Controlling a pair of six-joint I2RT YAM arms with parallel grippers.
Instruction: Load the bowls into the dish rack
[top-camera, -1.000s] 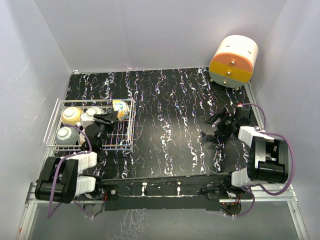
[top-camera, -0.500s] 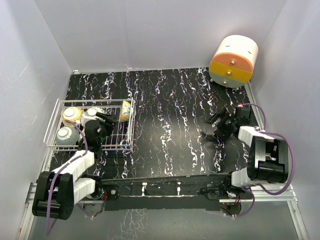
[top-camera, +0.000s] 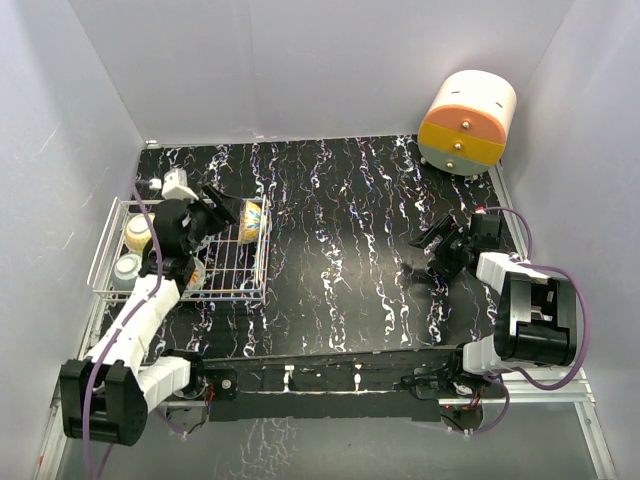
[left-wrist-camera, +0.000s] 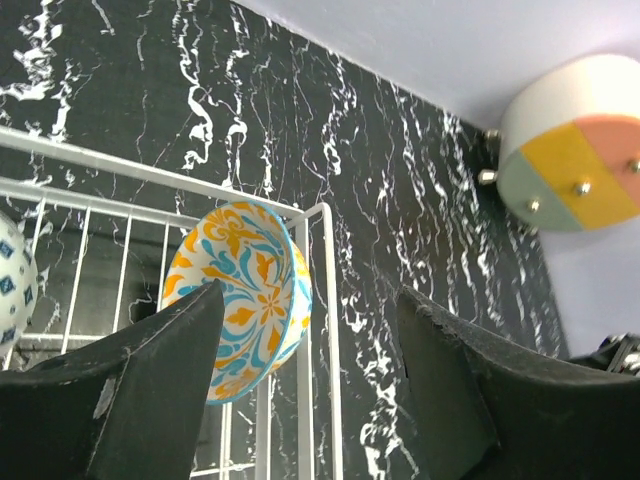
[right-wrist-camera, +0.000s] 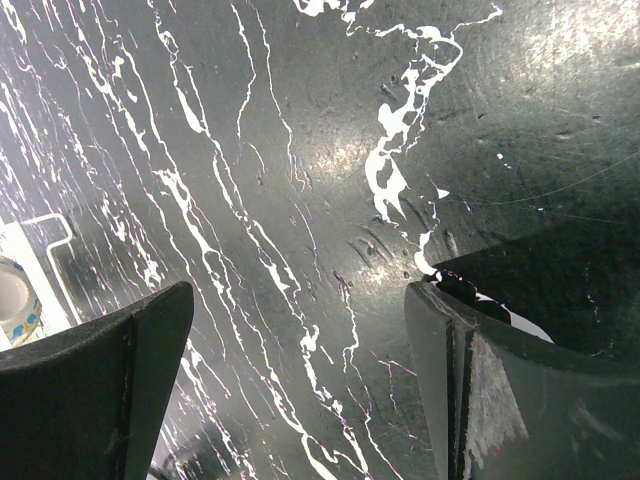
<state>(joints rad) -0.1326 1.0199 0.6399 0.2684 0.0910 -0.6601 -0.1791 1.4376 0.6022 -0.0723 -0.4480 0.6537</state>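
Ceramic bowl (left-wrist-camera: 240, 300) stands edgewise in dish rack (top-camera: 235, 270), frame left; left gripper (left-wrist-camera: 310, 300) and right gripper (right-wrist-camera: 298, 290) gape empty; next, probably close left on bowl.

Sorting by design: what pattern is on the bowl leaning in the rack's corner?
Orange and teal flowers on cream; the bowl shows best in the left wrist view.

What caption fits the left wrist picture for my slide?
Flowered bowl tilted on edge in the dish rack corner, seen past the open left tool.
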